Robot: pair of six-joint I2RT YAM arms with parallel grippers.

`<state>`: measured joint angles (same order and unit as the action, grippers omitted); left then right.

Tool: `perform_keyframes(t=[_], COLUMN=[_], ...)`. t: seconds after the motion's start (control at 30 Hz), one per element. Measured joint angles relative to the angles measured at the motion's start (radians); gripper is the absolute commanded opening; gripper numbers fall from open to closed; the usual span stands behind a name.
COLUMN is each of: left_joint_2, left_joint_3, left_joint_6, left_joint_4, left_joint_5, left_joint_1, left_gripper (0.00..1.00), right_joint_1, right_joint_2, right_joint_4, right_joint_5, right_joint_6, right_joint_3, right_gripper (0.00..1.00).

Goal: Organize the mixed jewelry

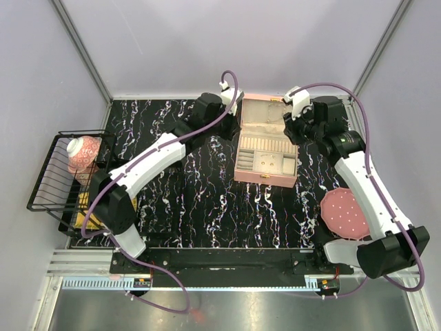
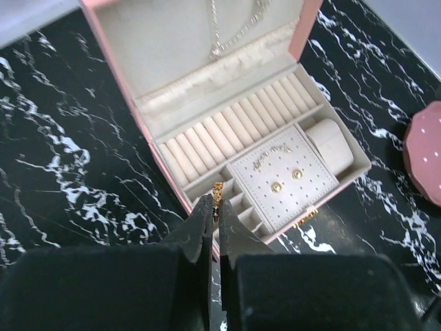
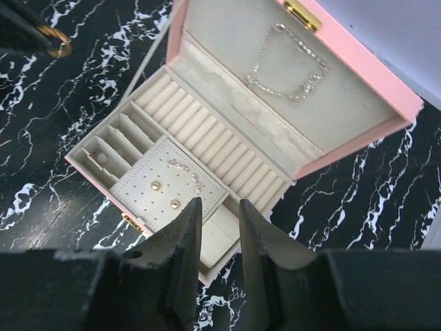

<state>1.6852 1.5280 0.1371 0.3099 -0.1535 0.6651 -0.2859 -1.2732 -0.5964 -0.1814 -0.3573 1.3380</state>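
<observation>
The pink jewelry box (image 1: 265,176) lies open at the table's back centre. My left gripper (image 2: 218,201) is shut on a small gold ring (image 2: 218,187), held high up beside the left edge of the box's open lid. It also shows in the top view (image 1: 222,114). The ring also shows in the right wrist view (image 3: 55,34). My right gripper (image 3: 220,207) is open and empty above the box's right side near the lid, and shows in the top view (image 1: 293,127). A thin pale chain (image 3: 289,62) lies in the lid. A short pale strand (image 3: 187,172) and two gold studs (image 3: 156,185) sit on the dotted pad.
A round pink dotted disc (image 1: 344,211) lies on the table at the right, beside my right arm. A black wire rack (image 1: 58,176) with a pink patterned item (image 1: 83,153) stands at the left edge. Purple cables loop over both arms.
</observation>
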Motion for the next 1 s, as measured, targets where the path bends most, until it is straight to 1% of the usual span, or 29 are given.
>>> perform_keyframes(t=[0.23, 0.37, 0.43, 0.67, 1.0], left_joint_2=[0.054, 0.143, 0.195, 0.338, 0.364], left_joint_3=[0.195, 0.307, 0.336, 0.346, 0.343], left_joint_6=[-0.007, 0.039, 0.072, 0.165, 0.214], left_joint_4=[0.064, 0.106, 0.125, 0.189, 0.157], left_joint_5=[0.111, 0.162, 0.179, 0.240, 0.282], left_joint_1=[0.006, 0.006, 0.006, 0.015, 0.064], left_gripper=[0.00, 0.00, 0.00, 0.00, 0.00], right_joint_1=[0.025, 0.025, 0.025, 0.025, 0.025], right_joint_2=[-0.003, 0.000, 0.005, 0.034, 0.020], right_joint_4=[0.020, 0.037, 0.042, 0.061, 0.071], right_joint_5=[0.026, 0.032, 0.032, 0.039, 0.042], right_joint_6=[0.012, 0.018, 0.026, 0.053, 0.067], right_joint_3=[-0.037, -0.067, -0.083, -0.130, -0.169], right_gripper=[0.34, 0.33, 0.33, 0.32, 0.32])
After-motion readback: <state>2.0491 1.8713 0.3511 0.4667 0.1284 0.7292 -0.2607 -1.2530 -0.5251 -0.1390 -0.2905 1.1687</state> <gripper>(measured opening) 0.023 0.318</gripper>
